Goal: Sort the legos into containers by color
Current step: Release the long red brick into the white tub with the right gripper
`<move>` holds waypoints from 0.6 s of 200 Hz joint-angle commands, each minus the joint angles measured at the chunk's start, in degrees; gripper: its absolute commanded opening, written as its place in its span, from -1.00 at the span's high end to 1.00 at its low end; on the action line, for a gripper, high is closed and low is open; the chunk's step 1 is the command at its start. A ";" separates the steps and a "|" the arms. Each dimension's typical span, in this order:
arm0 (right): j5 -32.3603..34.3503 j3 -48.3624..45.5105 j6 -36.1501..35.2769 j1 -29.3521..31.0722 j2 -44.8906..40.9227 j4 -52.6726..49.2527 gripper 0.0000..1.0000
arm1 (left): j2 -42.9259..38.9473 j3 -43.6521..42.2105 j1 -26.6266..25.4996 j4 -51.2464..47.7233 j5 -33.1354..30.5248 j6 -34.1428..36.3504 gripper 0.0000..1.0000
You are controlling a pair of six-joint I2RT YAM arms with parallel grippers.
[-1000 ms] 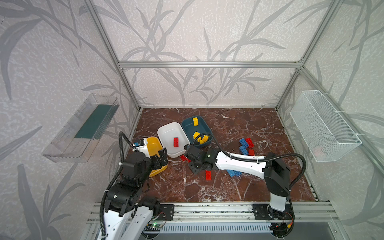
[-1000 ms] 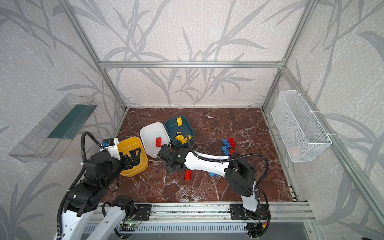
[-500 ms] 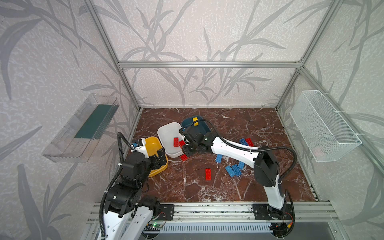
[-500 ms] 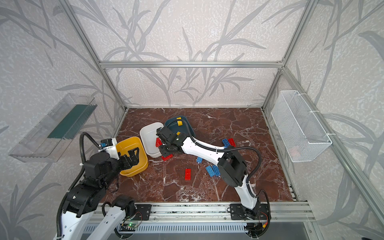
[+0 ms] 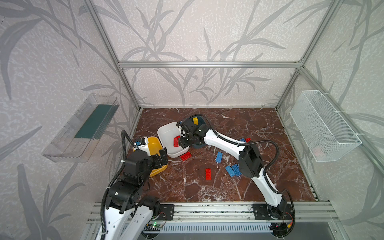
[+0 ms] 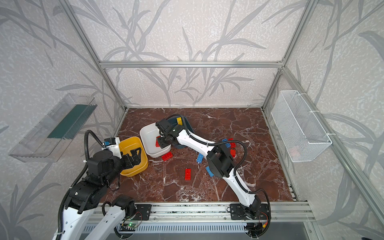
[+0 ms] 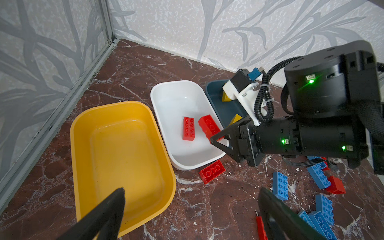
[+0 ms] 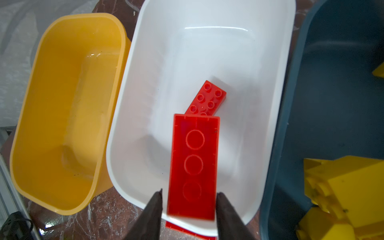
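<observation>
Right gripper (image 8: 189,196) over white tub (image 8: 207,41), red brick (image 8: 194,164) between its fingertips.
Jaws sit close alongside the brick; clamped or loose, cannot tell. Second red brick (image 8: 207,97) lies in the tub. Left gripper (image 7: 193,209) gapes wide above yellow tub (image 7: 124,145), near the tabletop (image 7: 207,197) left edge.

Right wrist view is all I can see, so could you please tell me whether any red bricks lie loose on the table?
Observer: Yes, several red bricks lie loose on the table, some nearer the robot's base than the white tub.
Operator: Thank you. Are any blue ones out there?
Observer: Several blue bricks lie scattered beside the right arm.
Operator: And where is the left gripper, please?
Observer: The left gripper hangs open and empty by the yellow tub's front end.
</observation>
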 commanded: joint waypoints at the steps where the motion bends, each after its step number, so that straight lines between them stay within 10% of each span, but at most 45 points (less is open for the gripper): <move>1: -0.58 2.98 -0.89 -0.04 0.97 -3.66 -0.08 | 0.11 -0.57 -0.48 -0.12 -0.17 0.75 -0.98; 65: 2.52 0.75 -1.77 -0.04 -4.24 -3.91 -0.33 | 2.85 -0.01 -0.66 -1.01 -1.40 -0.75 -0.98; 120: 6.81 -24.55 -1.31 -0.04 -23.51 9.44 -0.42 | 10.45 2.40 -3.48 -1.71 -4.60 -7.13 -0.98</move>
